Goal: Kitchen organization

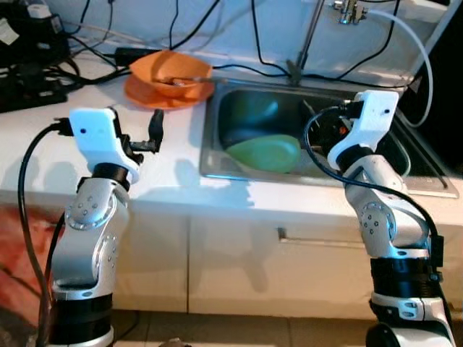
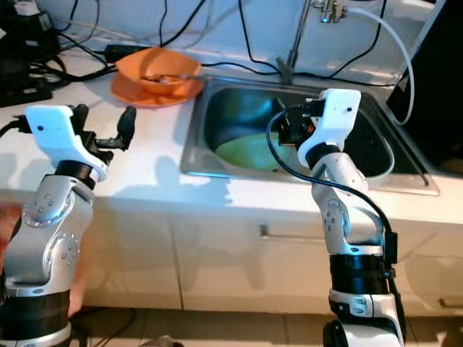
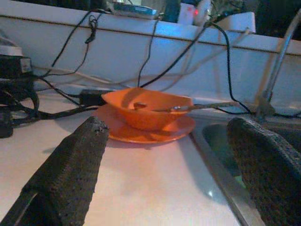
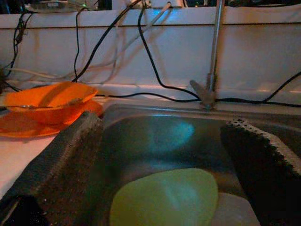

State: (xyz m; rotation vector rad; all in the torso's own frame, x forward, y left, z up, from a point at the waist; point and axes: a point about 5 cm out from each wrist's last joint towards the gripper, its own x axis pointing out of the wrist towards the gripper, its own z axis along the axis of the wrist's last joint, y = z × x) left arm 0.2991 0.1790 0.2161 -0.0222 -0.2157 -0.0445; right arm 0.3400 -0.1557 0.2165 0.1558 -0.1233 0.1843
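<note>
Setting: a home kitchen. White countertop (image 1: pixel 173 173) runs over white cabinet fronts with a drawer handle (image 1: pixel 318 238). Stainless sink (image 1: pixel 217 137) is set into the counter toward its right end, with a faucet pipe (image 1: pixel 307 36) rising at the sink's back edge. Orange bowl (image 1: pixel 171 72) sits on an orange plate (image 1: pixel 145 94) by the sink's back left corner. Black cables (image 1: pixel 87 50) trail along the counter's back edge.
</note>
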